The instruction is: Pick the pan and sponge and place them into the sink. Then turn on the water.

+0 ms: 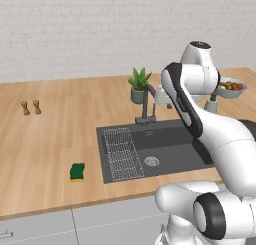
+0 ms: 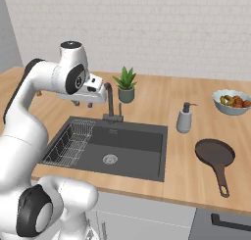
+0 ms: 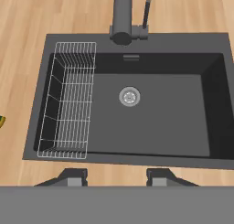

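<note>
Gripper hangs above the sink, jaws apart, empty. Pan lies right of the sink; approach its handle squarely.

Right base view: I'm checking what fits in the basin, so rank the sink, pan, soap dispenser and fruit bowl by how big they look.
Largest to smallest:
1. sink
2. pan
3. fruit bowl, though farther away, so unsure
4. soap dispenser
</note>
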{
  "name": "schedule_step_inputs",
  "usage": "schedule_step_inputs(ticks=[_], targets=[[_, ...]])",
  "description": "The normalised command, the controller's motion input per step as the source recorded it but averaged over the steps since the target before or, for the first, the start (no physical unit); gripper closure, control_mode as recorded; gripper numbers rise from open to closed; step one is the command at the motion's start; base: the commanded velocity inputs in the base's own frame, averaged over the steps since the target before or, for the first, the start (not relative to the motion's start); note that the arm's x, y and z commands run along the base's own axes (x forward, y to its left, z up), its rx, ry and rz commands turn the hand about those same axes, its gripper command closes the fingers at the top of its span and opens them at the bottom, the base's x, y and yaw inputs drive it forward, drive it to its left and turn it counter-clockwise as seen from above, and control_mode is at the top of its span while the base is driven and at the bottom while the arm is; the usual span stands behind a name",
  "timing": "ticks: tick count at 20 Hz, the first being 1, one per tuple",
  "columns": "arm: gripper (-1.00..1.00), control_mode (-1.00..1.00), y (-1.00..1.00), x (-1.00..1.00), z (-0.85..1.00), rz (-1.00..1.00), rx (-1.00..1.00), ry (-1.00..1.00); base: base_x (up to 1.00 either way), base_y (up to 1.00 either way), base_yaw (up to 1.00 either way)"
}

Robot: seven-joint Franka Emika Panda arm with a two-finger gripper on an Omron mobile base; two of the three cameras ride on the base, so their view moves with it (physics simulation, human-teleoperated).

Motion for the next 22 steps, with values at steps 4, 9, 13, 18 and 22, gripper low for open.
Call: schedule_step_inputs(ticks=[4,9,13,18,22], targets=[[-1.00,-1.00,-0.08,-0.19,0.00,-0.01,0.00,0.00,0.00,0.00,0.00],[-1.00,-1.00,-0.84,-0.33,-0.24,-0.07,0.06,0.00,0.00,0.00,0.00],[-1.00,-1.00,-1.00,-0.21,-0.42,-0.07,0.03,0.00,0.00,0.00,0.00],[-1.00,-1.00,-1.00,-0.11,-0.49,-0.07,-0.10,0.00,0.00,0.00,0.00],[-1.00,-1.00,-0.92,0.00,-0.40,-0.08,-0.25,0.08,0.00,0.00,0.00]])
